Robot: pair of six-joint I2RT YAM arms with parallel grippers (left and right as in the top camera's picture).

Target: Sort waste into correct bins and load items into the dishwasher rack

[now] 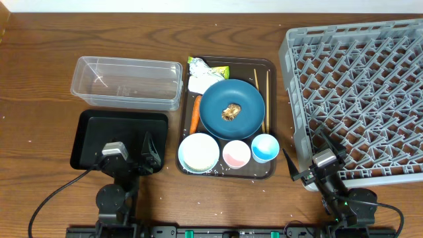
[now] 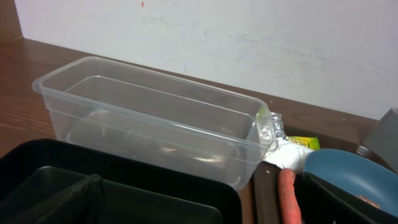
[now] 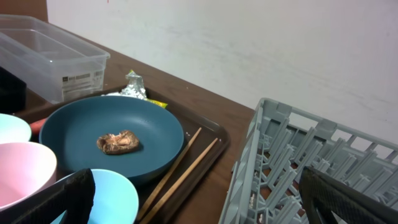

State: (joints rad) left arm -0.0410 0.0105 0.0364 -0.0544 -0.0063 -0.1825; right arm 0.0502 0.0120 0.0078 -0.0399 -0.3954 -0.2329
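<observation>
Likely next: carrot lies just L of the plate, long axis front-to-back along its rim. Your L gripper, jaws wide & empty, sits front-L of the plate, the nearer 1 to the carrot. R gripper, also wide, sits front-R.

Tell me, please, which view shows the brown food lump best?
Right wrist: the brown food lump sits close and unobstructed on the blue plate. Overhead shows it small at the plate's middle; left wrist shows only part of the plate and a bit of the lump.
</observation>
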